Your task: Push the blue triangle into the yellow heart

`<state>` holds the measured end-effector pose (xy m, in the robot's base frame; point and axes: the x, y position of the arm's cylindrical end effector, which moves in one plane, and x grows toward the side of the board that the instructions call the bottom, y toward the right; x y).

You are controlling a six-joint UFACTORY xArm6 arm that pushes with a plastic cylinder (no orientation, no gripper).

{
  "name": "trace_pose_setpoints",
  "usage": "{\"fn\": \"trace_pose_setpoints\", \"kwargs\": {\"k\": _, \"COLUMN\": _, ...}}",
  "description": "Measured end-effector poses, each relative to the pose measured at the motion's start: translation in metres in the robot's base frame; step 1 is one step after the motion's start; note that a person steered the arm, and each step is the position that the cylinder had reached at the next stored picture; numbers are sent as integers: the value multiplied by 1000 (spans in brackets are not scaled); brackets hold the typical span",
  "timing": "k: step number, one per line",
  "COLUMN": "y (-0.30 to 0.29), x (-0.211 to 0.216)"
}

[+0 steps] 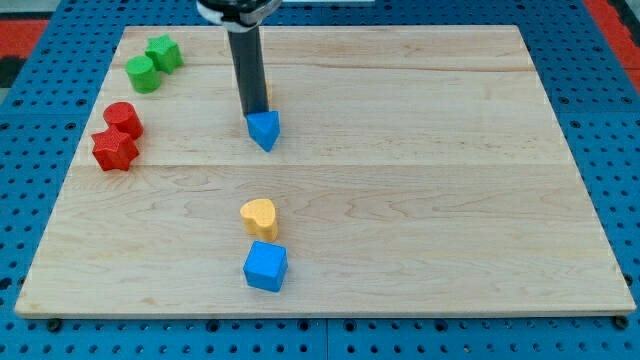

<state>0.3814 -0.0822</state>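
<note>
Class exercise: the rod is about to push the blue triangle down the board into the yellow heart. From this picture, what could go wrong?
1. My tip sits at the blue triangle's upper-left edge, off-centre; the wedge may rotate and slip sideways.
2. The blue cube lies close below the yellow heart; a firm push could drive the heart into it.

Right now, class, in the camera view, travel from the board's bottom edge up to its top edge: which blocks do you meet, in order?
Blue cube → yellow heart → red star → blue triangle, my tip at its upper left → red cylinder → green cylinder → green star-like block.
</note>
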Motion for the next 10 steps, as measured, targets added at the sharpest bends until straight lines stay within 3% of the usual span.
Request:
{"fn": "trace_pose_setpoints", "kwargs": {"k": 2, "y": 47, "x": 41}}
{"fn": "trace_pose_setpoints", "kwargs": {"k": 3, "y": 89, "x": 27}}
{"fn": "trace_pose_setpoints", "kwargs": {"k": 5, "y": 21, "x": 42}}
{"fn": "trace_pose_setpoints", "kwargs": {"k": 6, "y": 27, "x": 55}}
{"fn": "trace_pose_setpoints", "kwargs": {"k": 7, "y": 59, "x": 38}}
{"fn": "trace_pose_setpoints", "kwargs": {"k": 8, "y": 99, "x": 50}}
{"fn": "trace_pose_setpoints", "kwargs": {"k": 10, "y": 49, "x": 75}}
